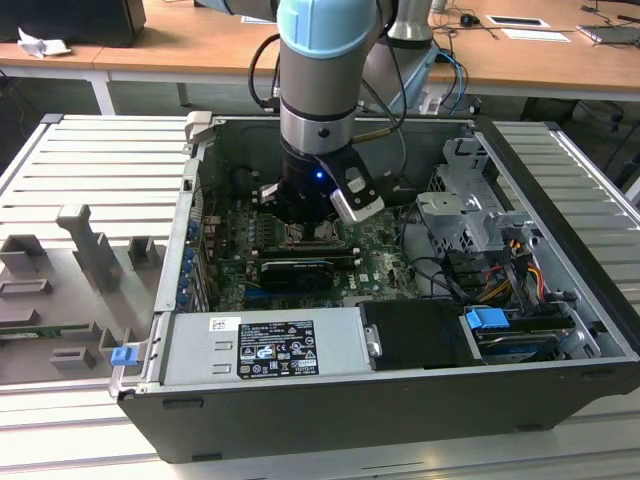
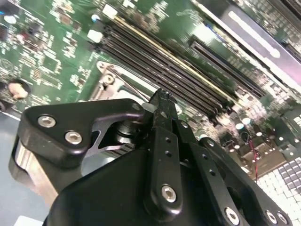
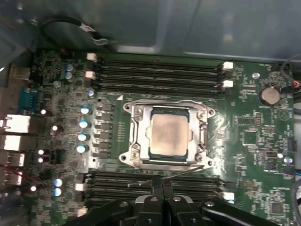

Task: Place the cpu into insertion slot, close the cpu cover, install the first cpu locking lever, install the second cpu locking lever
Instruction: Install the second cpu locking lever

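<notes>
In the first wrist view the cpu (image 3: 168, 136) lies flat in the insertion slot, its pale metal top facing up. The silver cpu cover (image 3: 137, 134) is folded down around it and frames its edges. A thin wire locking lever (image 3: 186, 170) runs slanted along the socket's side that faces my gripper (image 3: 160, 182). The gripper's fingertips are pressed together, with their tips at this wire. In the second wrist view the gripper (image 2: 162, 98) points at a corner of the socket frame (image 2: 109, 76). In the exterior view the gripper (image 1: 308, 224) is low over the motherboard inside the computer case.
Long black memory slots (image 3: 157, 73) flank the socket on two sides. In the exterior view a black graphics card (image 1: 297, 270) lies just in front of the gripper, with the power supply (image 1: 262, 346), a drive cage (image 1: 470, 212) and cables (image 1: 505, 270) around it. The case walls (image 1: 200, 150) close in the space.
</notes>
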`<state>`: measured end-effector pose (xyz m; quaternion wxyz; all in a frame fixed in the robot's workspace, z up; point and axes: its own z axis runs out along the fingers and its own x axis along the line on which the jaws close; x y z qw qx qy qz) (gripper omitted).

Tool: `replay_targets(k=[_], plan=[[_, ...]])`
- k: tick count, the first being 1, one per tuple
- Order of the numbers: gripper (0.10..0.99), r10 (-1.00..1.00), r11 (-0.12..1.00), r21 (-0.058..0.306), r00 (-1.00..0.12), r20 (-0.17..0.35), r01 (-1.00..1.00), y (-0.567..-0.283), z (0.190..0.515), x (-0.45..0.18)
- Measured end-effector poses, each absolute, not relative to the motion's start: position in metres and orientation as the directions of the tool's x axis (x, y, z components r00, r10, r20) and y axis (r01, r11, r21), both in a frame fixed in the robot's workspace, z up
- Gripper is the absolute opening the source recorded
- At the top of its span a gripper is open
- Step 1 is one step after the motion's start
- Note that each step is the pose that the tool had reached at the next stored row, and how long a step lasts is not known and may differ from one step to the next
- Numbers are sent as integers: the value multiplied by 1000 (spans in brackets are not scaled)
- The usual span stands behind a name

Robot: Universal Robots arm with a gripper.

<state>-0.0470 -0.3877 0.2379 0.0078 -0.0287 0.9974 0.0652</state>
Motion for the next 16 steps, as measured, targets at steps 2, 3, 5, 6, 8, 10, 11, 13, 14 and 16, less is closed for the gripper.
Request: replay_targets(k=[2,3,5,6,8,10,11,13,14,16], plan=[[106,-57,990,130,-998,-19,-59,-388,237,-49],[106,-57,990,132,-998,-19,-59,-388,236,-50],[106,-57,989,133,-998,-19,-59,-388,231,-52],[106,-58,989,133,-998,-19,-60,-388,230,-53],[106,-61,988,140,-998,-20,-63,-388,225,-57],[106,-62,987,146,-998,-20,-64,-388,224,-59],[106,-62,987,147,-998,-20,-64,-388,223,-59],[106,-62,987,150,-998,-20,-64,-388,223,-60],[106,-62,984,164,-998,-22,-65,-389,223,-63],[106,-62,982,176,-998,-24,-65,-390,220,-69]])
